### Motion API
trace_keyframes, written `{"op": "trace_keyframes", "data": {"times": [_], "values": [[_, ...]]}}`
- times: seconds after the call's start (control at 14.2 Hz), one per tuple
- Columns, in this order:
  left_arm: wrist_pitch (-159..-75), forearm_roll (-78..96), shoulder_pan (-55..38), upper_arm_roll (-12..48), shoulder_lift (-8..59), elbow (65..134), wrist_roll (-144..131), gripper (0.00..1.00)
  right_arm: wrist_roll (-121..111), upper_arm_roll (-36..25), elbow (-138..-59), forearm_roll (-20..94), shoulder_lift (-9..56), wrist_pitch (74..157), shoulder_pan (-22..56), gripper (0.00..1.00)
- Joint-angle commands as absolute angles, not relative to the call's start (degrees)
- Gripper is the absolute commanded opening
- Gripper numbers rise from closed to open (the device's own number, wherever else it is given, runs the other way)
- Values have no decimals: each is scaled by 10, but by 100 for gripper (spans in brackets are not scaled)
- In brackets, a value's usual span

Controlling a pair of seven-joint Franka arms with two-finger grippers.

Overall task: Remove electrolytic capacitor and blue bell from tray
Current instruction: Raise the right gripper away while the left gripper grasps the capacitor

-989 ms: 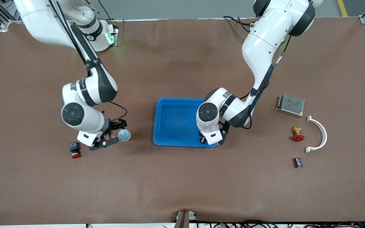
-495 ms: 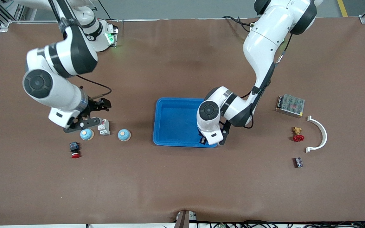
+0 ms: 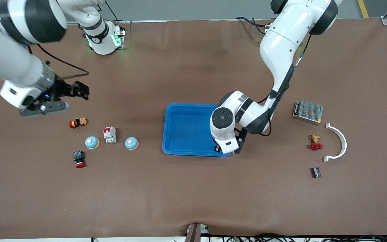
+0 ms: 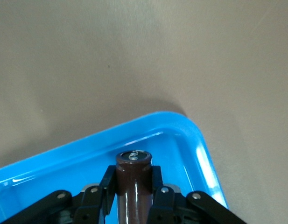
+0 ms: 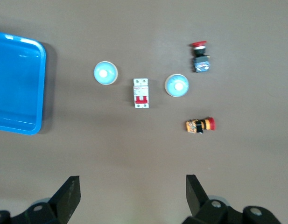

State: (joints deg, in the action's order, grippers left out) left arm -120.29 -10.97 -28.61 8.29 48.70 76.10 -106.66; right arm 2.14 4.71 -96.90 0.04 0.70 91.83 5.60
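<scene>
My left gripper (image 3: 217, 148) (image 4: 133, 179) is shut on a dark brown capacitor (image 4: 133, 164), which has two metal terminals on its end. It hangs low over a corner of the blue tray (image 3: 186, 131) (image 4: 200, 149). Two pale blue bells with tan buttons (image 3: 92, 142) (image 3: 131, 143) sit on the table toward the right arm's end. The right wrist view shows both bells (image 5: 105, 73) (image 5: 177, 86). My right gripper (image 3: 81, 90) (image 5: 133, 186) is raised over bare table near them, open and holding nothing.
A red-and-white breaker (image 3: 110, 135) stands between the bells, with a red push button (image 3: 79, 159) and an orange-and-red part (image 3: 78, 123) close by. Toward the left arm's end lie a power supply (image 3: 308, 112), a brass valve (image 3: 315, 142), a white curved bracket (image 3: 339, 143) and a small dark module (image 3: 316, 172).
My right arm has lifted up and swung away from the bell nearest the tray, uncovering the other bell, the breaker and the orange part. The left gripper has barely moved.
</scene>
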Motion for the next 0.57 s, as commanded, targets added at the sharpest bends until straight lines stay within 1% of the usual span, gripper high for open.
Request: {"op": "trace_keyframes", "data": {"times": [0.0,0.28,0.49], "values": [[-1185,-105,-273,83,463,768,-1034,0,21,55,-1011,3,-51,915,21,100],[-1109,-103,-254,88,445,767,-878,0,18,55,-1037,3,-88,919,-11,100],[-1067,-103,-243,89,432,768,-765,0,-36,54,-1039,3,-93,921,-46,100]]}}
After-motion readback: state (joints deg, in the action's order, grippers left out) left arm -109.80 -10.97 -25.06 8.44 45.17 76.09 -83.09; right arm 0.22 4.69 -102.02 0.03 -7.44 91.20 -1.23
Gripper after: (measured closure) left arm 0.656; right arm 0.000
